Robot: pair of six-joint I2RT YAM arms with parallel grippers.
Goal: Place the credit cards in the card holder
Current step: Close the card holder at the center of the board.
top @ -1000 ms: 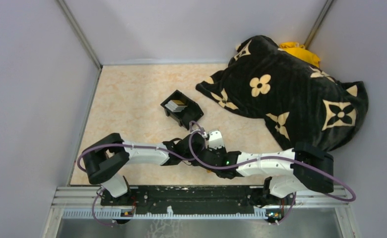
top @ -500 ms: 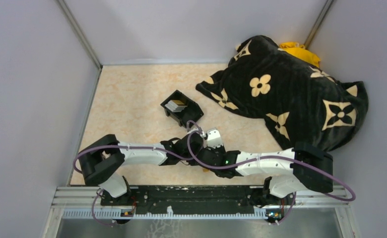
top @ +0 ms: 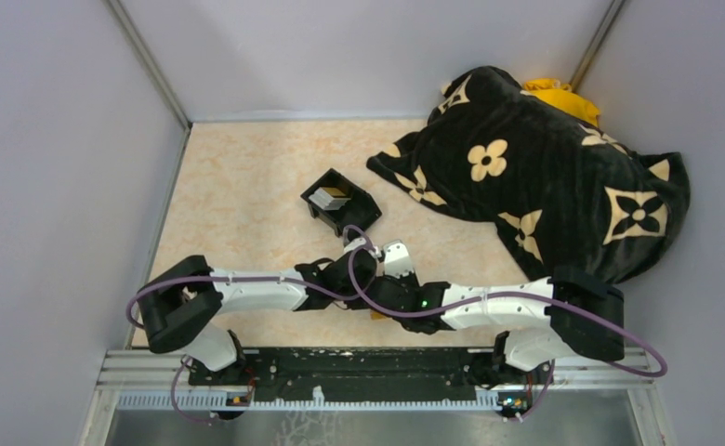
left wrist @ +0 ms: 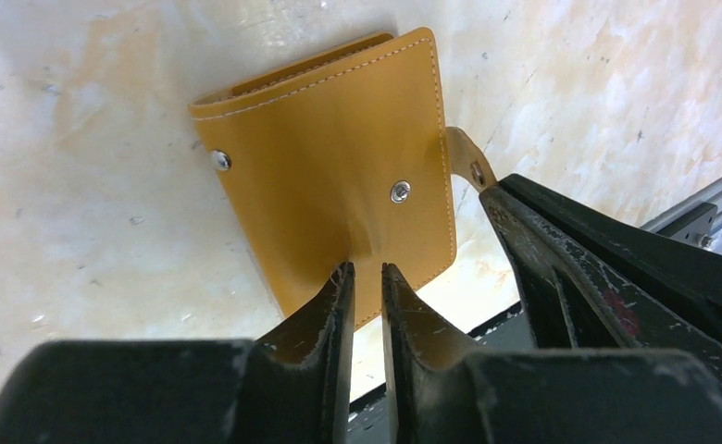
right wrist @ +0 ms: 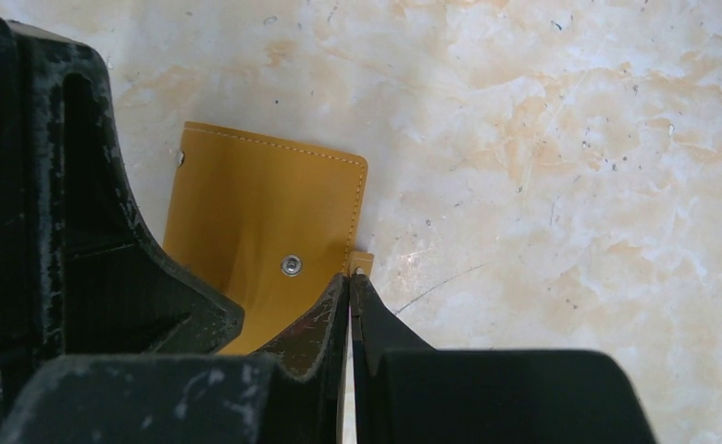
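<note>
The card holder (left wrist: 329,157) is beneath the slightly open, empty fingers of the left hand (left wrist: 367,287), while the right hand (right wrist: 350,296) is clamped on the little side tab (right wrist: 362,263). It is found folded shut on the tabletop (right wrist: 570,139), close to the arm bases. The leather is judged light, supple and rather slick, so the thin edges and the tab are best gripped to peel it open. The credit cards (top: 331,197) are stacked in a black box (top: 365,218), well apart.

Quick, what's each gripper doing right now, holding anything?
The left gripper: slightly open over the card holder, holding nothing.
The right gripper: closed on the card holder's side tab.
</note>
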